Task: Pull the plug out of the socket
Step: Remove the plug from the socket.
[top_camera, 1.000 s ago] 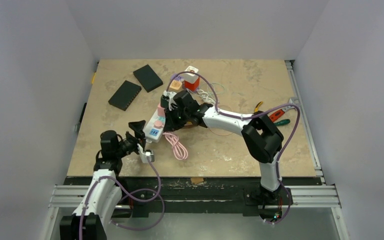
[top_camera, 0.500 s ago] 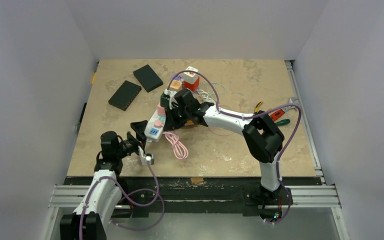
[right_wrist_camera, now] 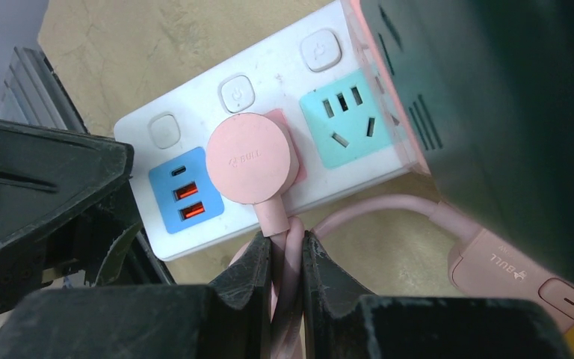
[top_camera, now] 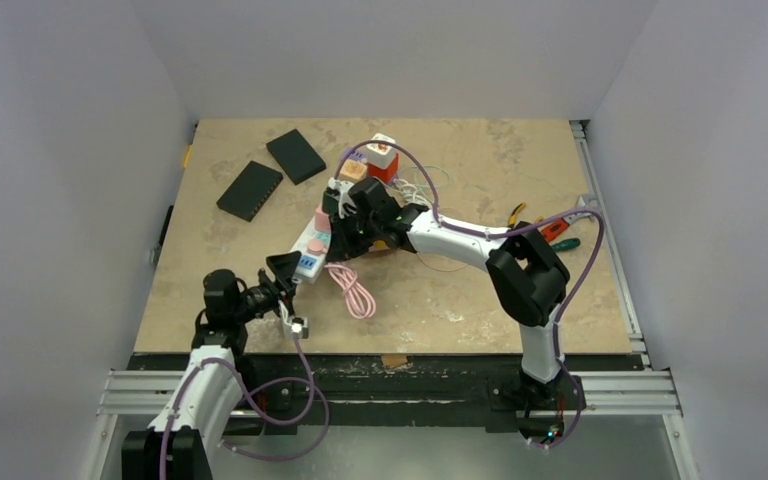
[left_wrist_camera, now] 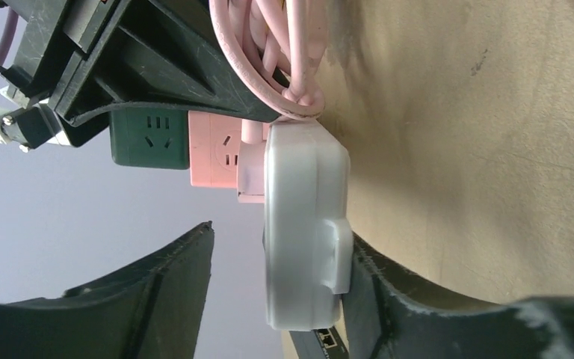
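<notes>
Right gripper (right_wrist_camera: 285,258) pinches the pink cord (right_wrist_camera: 284,224) just under the round plug (right_wrist_camera: 250,158), placed to tug it free; the plug sits seated in the white socket strip (right_wrist_camera: 269,75) near the bench (top_camera: 460,290) middle. Left gripper (left_wrist_camera: 280,239) straddles the strip's near end, jaws apart, likely to brace it

left arm (top_camera: 224,302): jaws apart | right arm (top_camera: 460,239): outstretched, jaws pinched together

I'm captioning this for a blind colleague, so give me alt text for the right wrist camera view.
The right end effector pinches the pink cord just below a round pink plug seated in a white power strip. The left end effector brackets the strip's USB end.
</notes>
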You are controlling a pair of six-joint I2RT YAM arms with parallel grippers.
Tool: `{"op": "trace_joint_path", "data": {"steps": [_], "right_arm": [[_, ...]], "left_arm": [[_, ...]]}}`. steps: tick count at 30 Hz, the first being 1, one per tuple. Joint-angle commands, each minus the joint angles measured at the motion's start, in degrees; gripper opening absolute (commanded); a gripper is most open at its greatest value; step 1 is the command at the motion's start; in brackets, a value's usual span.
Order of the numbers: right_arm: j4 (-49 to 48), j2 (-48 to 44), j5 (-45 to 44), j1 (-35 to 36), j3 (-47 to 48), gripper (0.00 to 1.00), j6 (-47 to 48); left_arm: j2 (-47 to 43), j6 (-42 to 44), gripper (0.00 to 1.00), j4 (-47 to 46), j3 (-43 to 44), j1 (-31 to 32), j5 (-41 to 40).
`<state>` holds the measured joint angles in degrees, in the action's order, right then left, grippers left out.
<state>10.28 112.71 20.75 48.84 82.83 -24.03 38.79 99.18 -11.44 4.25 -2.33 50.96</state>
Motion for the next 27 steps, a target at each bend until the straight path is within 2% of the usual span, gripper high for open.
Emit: {"op": "trace_joint_path", "data": {"steps": [1, 6, 14, 16, 19, 22, 24, 27], "right_arm": [[-6.4, -7.1, 7.3, 0.9, 4.6, 0.0, -2.0], [-6.2, -7.3, 8.6, 0.6, 5.1, 0.0, -2.0], [-5.2, -5.9, 10.7, 0.7, 4.4, 0.0, -1.2], [-4.9, -5.4, 10.9, 0.6, 4.5, 0.0, -1.1], [-3.6, -4.8, 10.3, 0.6, 5.7, 0.0, -0.4], [-4.2, -5.2, 9.9, -0.2, 5.9, 0.0, -0.8], [-5.4, -6.0, 9.8, -0.7, 5.3, 0.0, -1.4], [-8.8, -7.6, 9.3, -1.2, 2.9, 0.0, -3.1]], "left_arm": [[-0.2, -4.2, 0.52, -6.8, 0.0, 0.0, 2.6], [-0.3, -4.0, 0.3, -6.3, -0.1, 0.0, 2.3], [2.1, -1.1, 0.28, -7.3, 0.1, 0.0, 4.5], [2.4, 3.3, 0.25, -3.0, 0.7, 0.0, 4.9], [2.1, 13.7, 0.15, 9.1, 2.4, 0.0, 4.6], [2.4, 19.4, 0.06, 17.9, 3.7, 0.0, 2.8], [2.7, 21.4, 0.0, 21.7, 4.3, 0.0, 0.9], [2.7, 20.8, 0.0, 24.1, 4.8, 0.0, -1.5]]}}
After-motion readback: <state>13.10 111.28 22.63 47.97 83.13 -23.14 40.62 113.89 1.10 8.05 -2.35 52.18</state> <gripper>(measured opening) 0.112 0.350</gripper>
